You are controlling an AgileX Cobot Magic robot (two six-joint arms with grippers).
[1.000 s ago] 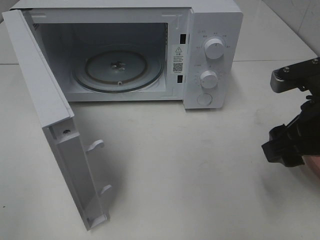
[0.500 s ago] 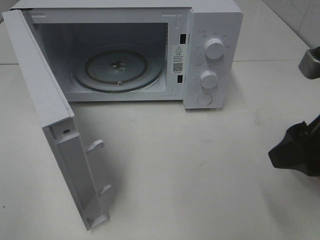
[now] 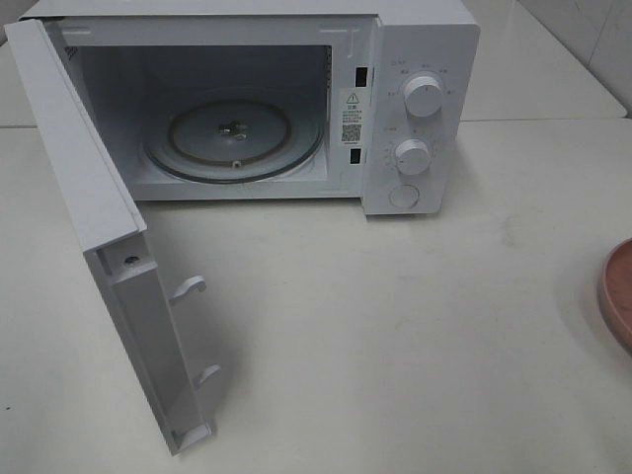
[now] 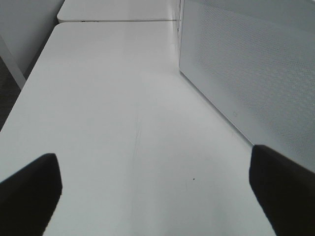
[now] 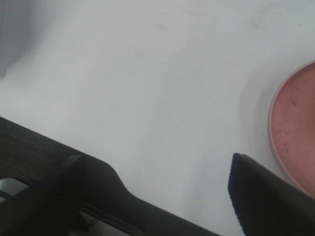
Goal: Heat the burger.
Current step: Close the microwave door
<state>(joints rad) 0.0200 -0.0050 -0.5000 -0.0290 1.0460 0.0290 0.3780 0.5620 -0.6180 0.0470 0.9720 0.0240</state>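
White counter [image 3: 395, 326], microwave [image 3: 415, 109] door [image 3: 109, 247] open.
Both my jaws gape, holding nothing — right beside the plate [image 5: 295, 128].

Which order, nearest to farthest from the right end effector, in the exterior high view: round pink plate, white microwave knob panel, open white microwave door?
1. Right edge: round pink plate, beside the right end effector.
2. Centre-right: white microwave knob panel.
3. Far left: open white microwave door.
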